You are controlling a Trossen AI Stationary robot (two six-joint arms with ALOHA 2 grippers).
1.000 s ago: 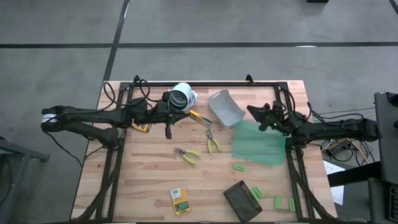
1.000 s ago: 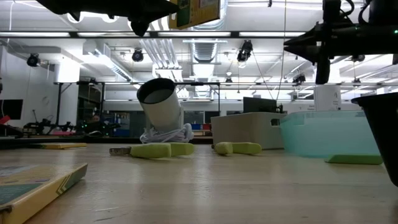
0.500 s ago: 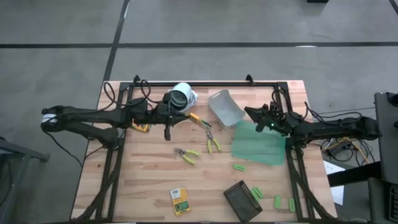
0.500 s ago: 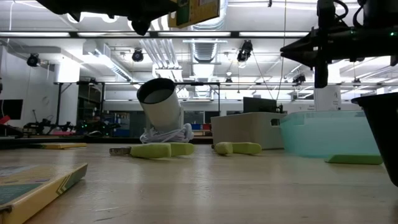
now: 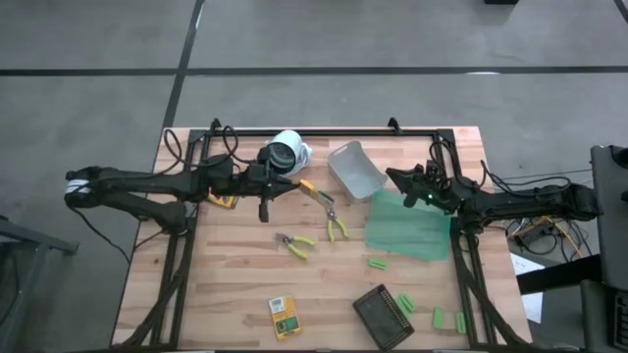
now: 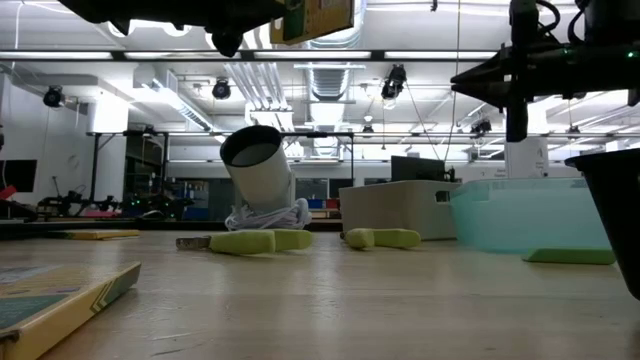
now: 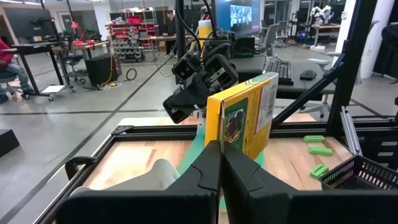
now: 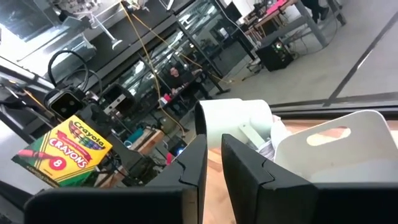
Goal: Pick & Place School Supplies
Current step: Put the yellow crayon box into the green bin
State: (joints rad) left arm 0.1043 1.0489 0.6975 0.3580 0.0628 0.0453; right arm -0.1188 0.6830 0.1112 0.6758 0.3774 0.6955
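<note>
**Crayon box held aloft over the bench**

The left claw (image 7: 221, 163) is clamped on a yellow crayon box (image 7: 244, 113), gripping it by its lower edge so the box stands upright above the fingers. In the right wrist view the same box (image 8: 62, 152) shows its printed face (a Crayola pack of eight). From above, the left claw (image 5: 306, 186) sits over the rear middle of the bench (image 5: 226, 284), just beside a white cylinder (image 5: 287, 151) that lies tipped on its side.

The right claw (image 5: 392, 177) hangs over the gap between the grey bin (image 5: 355, 169) and the green bin (image 5: 407, 226). Its fingers (image 8: 245, 162) stand a narrow slit apart, with nothing between them.

On the bench lie two yellow-handled pliers: one pair (image 5: 334, 221) near the grey bin, the other (image 5: 296, 244) nearer the middle. A second crayon box (image 5: 284, 317) lies flat at the front edge, and a third pack (image 5: 224, 200) shows partly under the left arm. A dark tray (image 5: 383, 314) sits at the front right, with green blocks (image 5: 378, 262) scattered around it and in front of the green bin.
</note>
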